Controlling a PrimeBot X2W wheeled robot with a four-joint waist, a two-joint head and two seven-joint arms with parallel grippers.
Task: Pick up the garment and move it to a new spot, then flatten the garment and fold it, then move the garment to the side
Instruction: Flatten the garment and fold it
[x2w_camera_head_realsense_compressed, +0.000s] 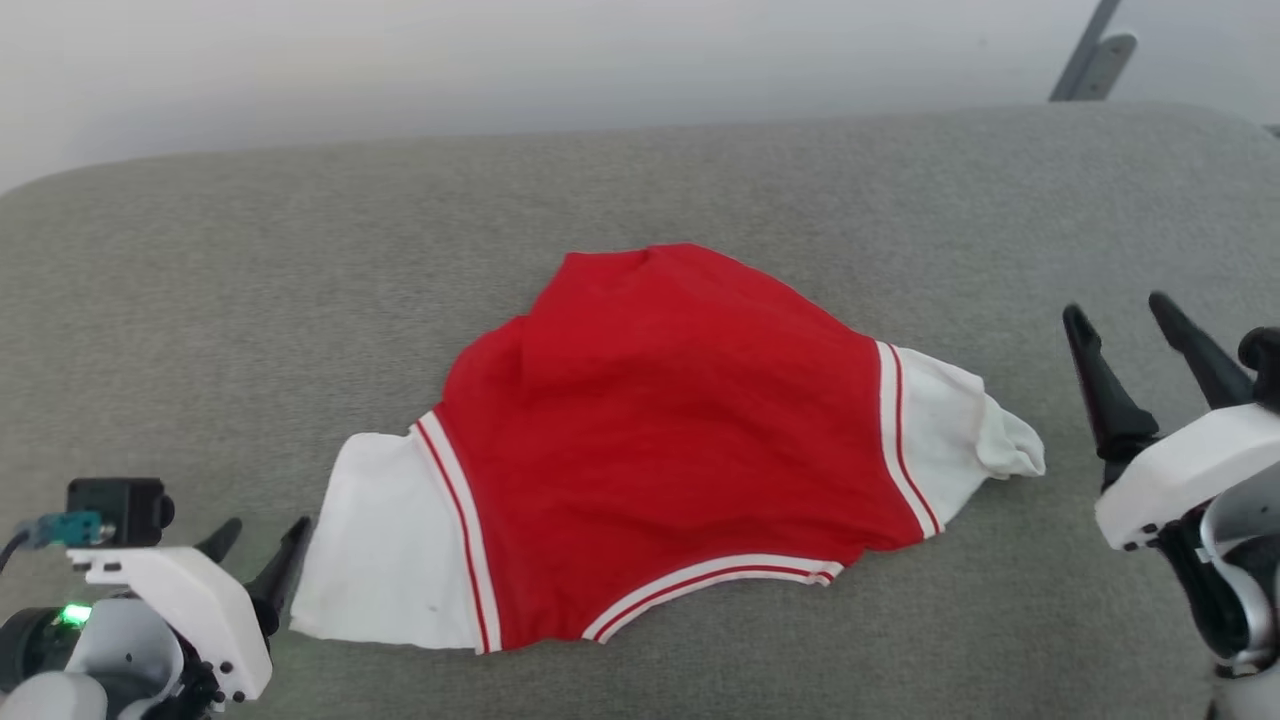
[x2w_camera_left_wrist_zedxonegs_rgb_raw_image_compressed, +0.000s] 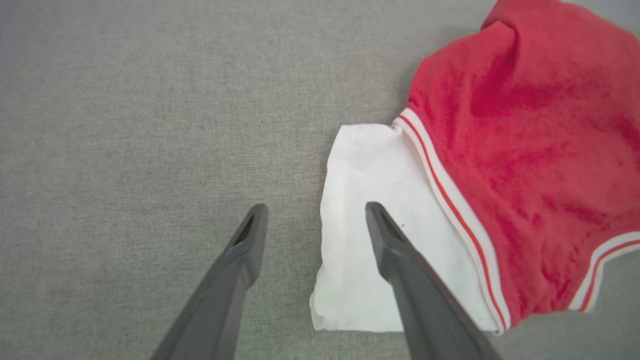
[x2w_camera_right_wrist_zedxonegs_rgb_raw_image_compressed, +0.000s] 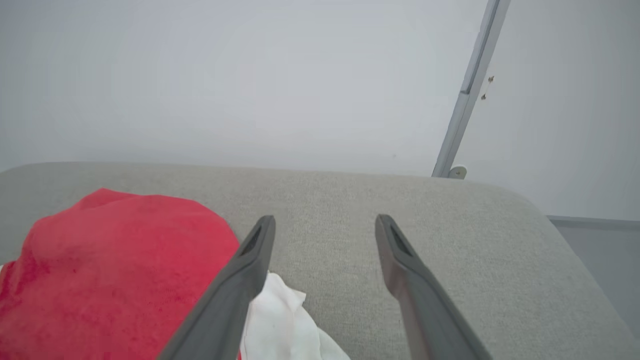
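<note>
Head view showed the red T-shirt (x2w_camera_head_realsense_compressed: 660, 440) crumpled on the grey cushion (x2w_camera_head_realsense_compressed: 250, 300), left gripper (x2w_camera_head_realsense_compressed: 265, 535) and right gripper (x2w_camera_head_realsense_compressed: 1118, 310) both wide and empty; flattening looked next, needing pulls at both ends.

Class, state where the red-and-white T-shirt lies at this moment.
In the head view the garment lies centred on the grey cushion, one white sleeve beside the left gripper, the other apart from the right gripper.

The garment (x2w_camera_head_realsense_compressed: 660, 420): soft matt cloth, faintly napped on the red body, thinner and creased at the white sleeves. The worktop (x2w_camera_head_realsense_compressed: 300, 250): grey woven cloth, matt, fine-grained. The left gripper (x2w_camera_head_realsense_compressed: 266, 525) and right gripper (x2w_camera_head_realsense_compressed: 1116, 305): jaws dark, smooth, matt plastic; casings white, smooth, slightly glossy.
</note>
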